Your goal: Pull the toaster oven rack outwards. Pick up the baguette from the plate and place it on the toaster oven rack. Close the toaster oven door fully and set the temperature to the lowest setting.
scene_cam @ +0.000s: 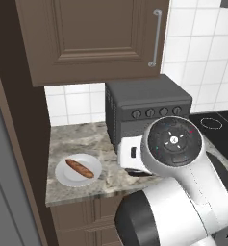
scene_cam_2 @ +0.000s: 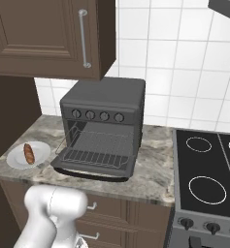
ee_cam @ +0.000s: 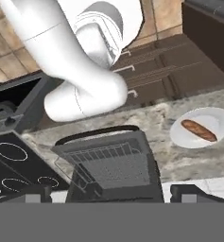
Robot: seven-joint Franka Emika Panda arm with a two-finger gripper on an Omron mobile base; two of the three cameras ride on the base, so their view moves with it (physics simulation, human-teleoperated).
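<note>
Right base view gives me the toaster oven (scene_cam_2: 103, 107) on the marble desk (scene_cam_2: 157, 169), its door (scene_cam_2: 94, 167) dropped flat and the wire rack (scene_cam_2: 98, 149) drawn out over it. At nine o'clock from the oven sits the white plate (scene_cam_2: 17, 160), with the baguette (scene_cam_2: 28, 153) lying on it. From the hand view, the hand (ee_cam: 108, 193) looks down on the oven from above, fingers spread wide apart and gripping nothing. A black stovetop (scene_cam_2: 208, 174) lies at three o'clock of the oven.
</note>
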